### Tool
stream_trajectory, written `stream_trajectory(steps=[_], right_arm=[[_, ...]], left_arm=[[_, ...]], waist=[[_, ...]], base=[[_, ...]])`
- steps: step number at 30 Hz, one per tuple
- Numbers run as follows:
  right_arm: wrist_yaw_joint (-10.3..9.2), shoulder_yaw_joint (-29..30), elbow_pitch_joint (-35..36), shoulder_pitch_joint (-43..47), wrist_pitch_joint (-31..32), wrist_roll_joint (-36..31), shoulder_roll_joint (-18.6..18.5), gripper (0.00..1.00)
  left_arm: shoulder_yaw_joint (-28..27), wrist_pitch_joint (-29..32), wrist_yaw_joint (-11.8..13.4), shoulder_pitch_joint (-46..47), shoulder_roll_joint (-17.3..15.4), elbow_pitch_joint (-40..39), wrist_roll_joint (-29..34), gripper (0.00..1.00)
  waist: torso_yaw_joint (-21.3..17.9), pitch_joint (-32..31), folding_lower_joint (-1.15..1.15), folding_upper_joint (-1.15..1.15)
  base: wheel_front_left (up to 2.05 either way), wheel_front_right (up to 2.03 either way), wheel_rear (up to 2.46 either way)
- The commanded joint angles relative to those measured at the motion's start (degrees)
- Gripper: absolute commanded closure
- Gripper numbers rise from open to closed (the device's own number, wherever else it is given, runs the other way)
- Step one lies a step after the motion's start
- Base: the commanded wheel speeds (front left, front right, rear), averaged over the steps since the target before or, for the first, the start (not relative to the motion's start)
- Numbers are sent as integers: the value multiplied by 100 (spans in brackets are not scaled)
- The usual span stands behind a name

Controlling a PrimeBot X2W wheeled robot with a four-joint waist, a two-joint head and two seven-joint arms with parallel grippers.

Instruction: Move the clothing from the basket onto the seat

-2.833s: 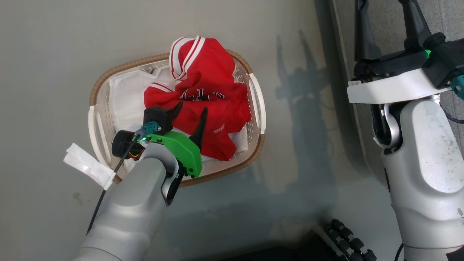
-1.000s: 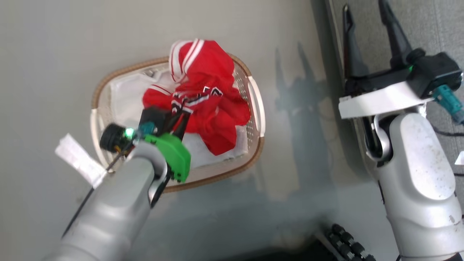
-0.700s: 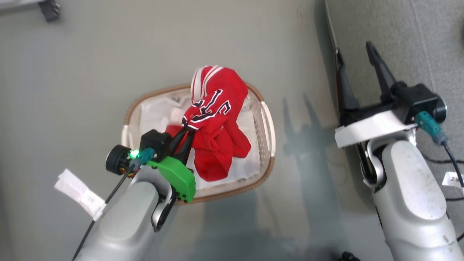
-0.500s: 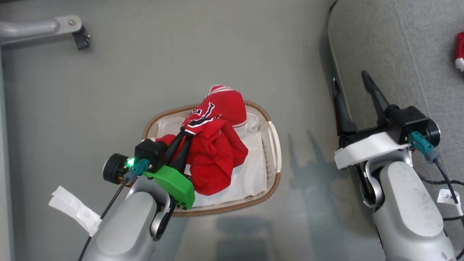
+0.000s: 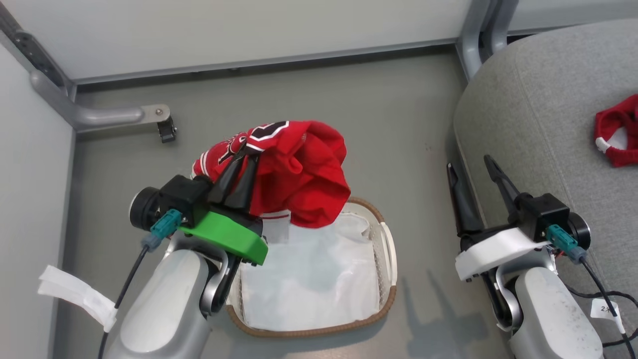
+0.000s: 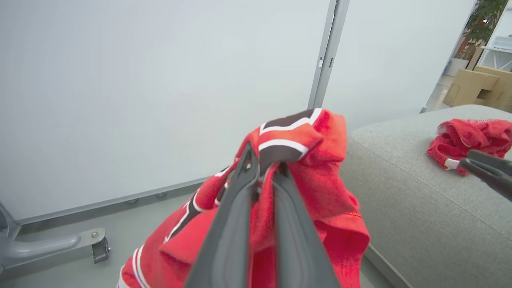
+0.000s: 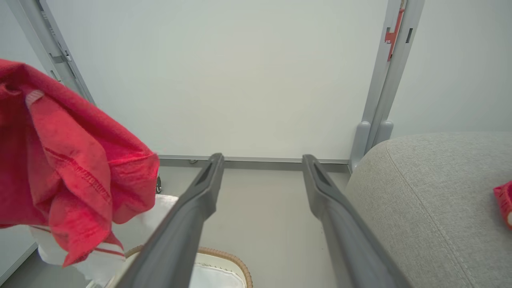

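My left gripper is shut on a red jersey with black-and-white lettering and holds it bunched in the air above the basket. In the left wrist view the gripper pinches a fold of the jersey. A white striped edge hangs under the jersey. Inside the basket I see the flat white lining sheet. My right gripper stands open and empty beside the grey seat, its fingers spread wide. A second red garment lies on the seat.
White wall panels with grey metal posts close off the far side. A frame leg with a caster stands on the grey floor at the left. Cables hang by my right forearm. The seat's edge is right of my right fingers.
The left gripper closed on the jersey and raised it clear of the basket. The head camera tilted up, bringing the wall and seat into view. The right gripper stayed open.
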State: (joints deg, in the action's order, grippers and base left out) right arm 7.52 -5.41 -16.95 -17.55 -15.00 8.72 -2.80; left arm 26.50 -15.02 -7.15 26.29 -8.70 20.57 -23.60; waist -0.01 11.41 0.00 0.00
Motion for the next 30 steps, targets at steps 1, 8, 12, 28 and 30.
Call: stream_trajectory(steps=[1,8,12,28,30], right_arm=[[-6,-14,-16,134,-21,45,-24,0],[-6,-219,44,247,-21,17,-21,0],[-6,-748,322,-16,-22,-72,-21,0],[-6,-3361,-991,-2155,5,-22,-423,0],[-6,-3528,-1403,-2358,5,104,-351,0]], left_arm=[[-28,-18,-40,113,-54,-119,43,100],[-114,-18,-40,250,-47,-478,23,100],[-31,-18,-42,222,-13,-525,32,100],[965,-19,-45,228,133,-550,-279,100],[1092,-19,-45,255,141,-576,-311,100]], waist=[[30,-300,0,0],[2,-430,0,0],[23,-429,0,0],[451,-391,0,0],[530,-392,0,0]], base=[[0,0,0],[0,0,0],[0,0,0],[0,0,0],[0,0,0]])
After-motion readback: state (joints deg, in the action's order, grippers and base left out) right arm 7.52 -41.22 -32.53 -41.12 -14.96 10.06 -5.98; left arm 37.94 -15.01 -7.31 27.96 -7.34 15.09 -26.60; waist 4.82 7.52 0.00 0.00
